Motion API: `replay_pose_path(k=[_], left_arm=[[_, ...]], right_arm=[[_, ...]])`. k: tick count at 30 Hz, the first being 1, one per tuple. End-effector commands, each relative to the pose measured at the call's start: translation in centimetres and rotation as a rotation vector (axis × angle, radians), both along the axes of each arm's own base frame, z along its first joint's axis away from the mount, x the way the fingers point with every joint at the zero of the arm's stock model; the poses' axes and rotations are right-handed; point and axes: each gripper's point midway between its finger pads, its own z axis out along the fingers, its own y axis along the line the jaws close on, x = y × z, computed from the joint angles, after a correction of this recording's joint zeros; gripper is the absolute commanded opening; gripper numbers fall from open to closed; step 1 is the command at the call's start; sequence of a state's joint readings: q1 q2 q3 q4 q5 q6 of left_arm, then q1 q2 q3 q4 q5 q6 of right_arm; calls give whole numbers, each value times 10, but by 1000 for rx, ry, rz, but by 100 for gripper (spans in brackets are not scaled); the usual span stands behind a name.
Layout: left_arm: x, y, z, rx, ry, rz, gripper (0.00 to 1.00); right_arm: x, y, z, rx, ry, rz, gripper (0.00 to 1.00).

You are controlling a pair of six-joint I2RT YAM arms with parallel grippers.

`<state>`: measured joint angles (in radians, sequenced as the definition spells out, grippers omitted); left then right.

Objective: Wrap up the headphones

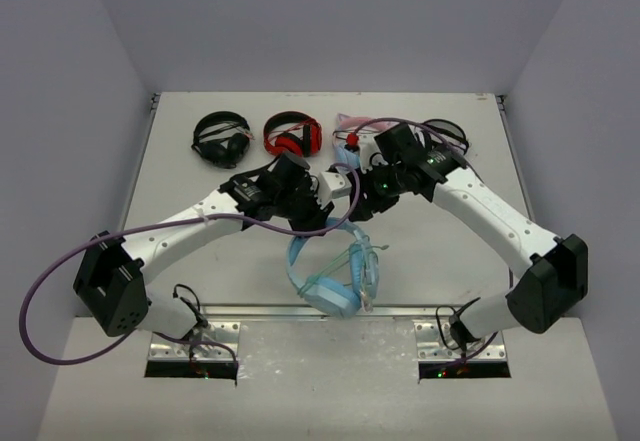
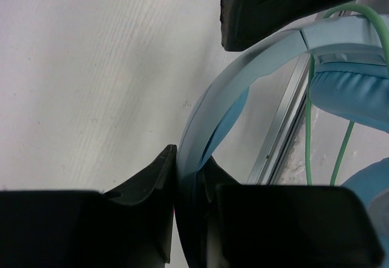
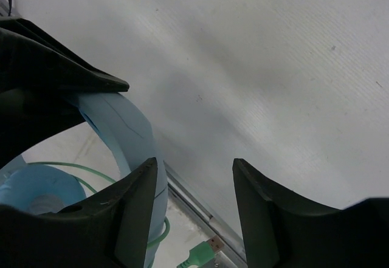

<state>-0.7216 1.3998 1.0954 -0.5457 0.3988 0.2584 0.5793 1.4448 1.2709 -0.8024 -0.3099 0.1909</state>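
one hold: left gripper (image 2: pixel 189 168) clamps the headphones (image 2: pixel 258 61).

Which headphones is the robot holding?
The plain light-blue pair with the green cable, at the front: the left gripper pinches its headband. The black pair and red pair lie untouched at the back.

Headphones (image 1: pixel 335 299) seemingly above front of table (image 1: pixel 200 261)
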Motion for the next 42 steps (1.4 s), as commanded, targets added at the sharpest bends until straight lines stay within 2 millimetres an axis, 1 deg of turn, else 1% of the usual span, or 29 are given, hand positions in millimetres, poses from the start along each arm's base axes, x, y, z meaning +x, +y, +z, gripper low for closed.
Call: replay_pose_path(k=[1, 2, 4, 5, 6, 7, 8, 9, 10, 12, 14, 16, 19, 20, 21, 24, 26, 27, 28, 29, 31, 32, 33, 34, 36, 37, 39, 42], left_arm=[[18, -27, 44, -138, -91, 5, 1], [18, -28, 45, -142, -90, 3, 1], [17, -28, 47, -150, -91, 3, 0], [17, -29, 49, -159, -97, -2, 1], [16, -28, 50, -162, -101, -2, 1], [16, -27, 53, -169, -110, 1, 1], [15, -26, 52, -167, -112, 0, 1], [14, -25, 53, -170, -113, -2, 1], [13, -25, 54, -174, -116, -4, 1], [11, -25, 54, -177, -113, -12, 0], [9, -25, 56, -183, -113, -18, 1], [6, -26, 58, -195, -112, -34, 1], [1, -28, 61, -210, -112, -62, 1], [-4, -30, 62, -224, -114, -107, 1], [-7, -30, 62, -225, -113, -118, 1], [-5, -30, 60, -221, -122, -120, 1], [-7, -30, 59, -219, -124, -139, 1], [-10, -30, 58, -217, -128, -170, 1], [-11, -31, 58, -215, -128, -184, 1], [-8, -30, 59, -212, -135, -168, 1], [-5, -32, 62, -208, -143, -169, 1], [0, -31, 61, -194, -156, -162, 1], [3, -30, 60, -182, -161, -149, 1], [7, -30, 63, -172, -173, -137, 1], [13, -30, 61, -153, -181, -127, 1], [15, -32, 66, -153, -189, -135, 1], [13, -35, 64, -152, -190, -182, 1], [14, -38, 64, -141, -215, -228, 0]], right_arm=[[-50, 29, -4, 75, 48, 250, 55], [-48, 33, -2, 100, 33, 253, 56], [-52, 35, -1, 131, 36, 249, 58], [-50, 37, 2, 149, 21, 240, 60], [-47, 38, 5, 156, 19, 215, 65], [-40, 36, 11, 151, -10, 181, 67], [-33, 34, 16, 152, -33, 148, 66], [-24, 31, 21, 158, -38, 84, 65], [-13, 25, 30, 151, -84, 24, 66], [2, 15, 42, 171, -106, -71, 67], [13, 6, 58, 189, -140, -132, 66], [22, -6, 67, 204, -154, -193, 65], [27, -20, 75, 213, -146, -255, 66], [26, -23, 78, 216, -146, -268, 67], [26, -22, 83, 225, -148, -266, 68], [16, -17, 91, 253, -118, -222, 68], [10, -13, 93, 270, -96, -196, 66], [4, -8, 94, 288, -71, -149, 64], [-4, -6, 89, 275, -40, -120, 62], [-11, -1, 85, 260, -22, -84, 61], [-18, 2, 70, 221, -2, -54, 61], [-22, 4, 67, 227, 6, -49, 61], [-26, 3, 56, 221, 27, -54, 61], [-26, 3, 57, 235, 8, -54, 61], [-28, 2, 47, 218, 22, -64, 60], [-29, 3, 42, 209, 26, -57, 59], [-31, 2, 33, 194, 45, -57, 57], [-33, 5, 26, 201, 62, -45, 56]])
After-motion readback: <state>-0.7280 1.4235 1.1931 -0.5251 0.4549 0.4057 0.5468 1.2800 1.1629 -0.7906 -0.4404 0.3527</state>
